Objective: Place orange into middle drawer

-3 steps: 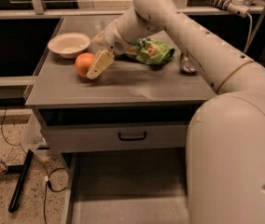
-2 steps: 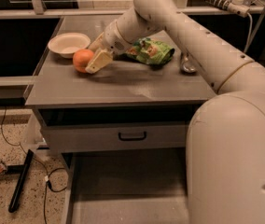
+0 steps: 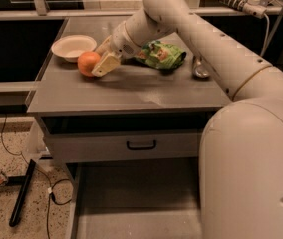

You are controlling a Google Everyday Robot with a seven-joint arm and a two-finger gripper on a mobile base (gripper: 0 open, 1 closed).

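Note:
The orange (image 3: 85,62) is at the back left of the grey cabinet top (image 3: 131,91), just in front of the white bowl. My gripper (image 3: 96,62) reaches in from the right and is shut on the orange; one cream finger (image 3: 106,63) lies against its near right side and the other is behind it. I cannot tell whether the orange rests on the top or is just off it. The middle drawer (image 3: 131,203) is pulled open below, and its flat grey floor is bare. My large white arm hides the drawer's right part.
A white bowl (image 3: 73,46) stands behind the orange. A green snack bag (image 3: 161,55) and a shiny metal can (image 3: 200,67) lie to the right. A shut grey drawer front with a black handle (image 3: 141,145) is above the open drawer. A black stand leg (image 3: 22,193) and cables lie on the floor at left.
The gripper and the orange have moved together a little back and left, toward the bowl.

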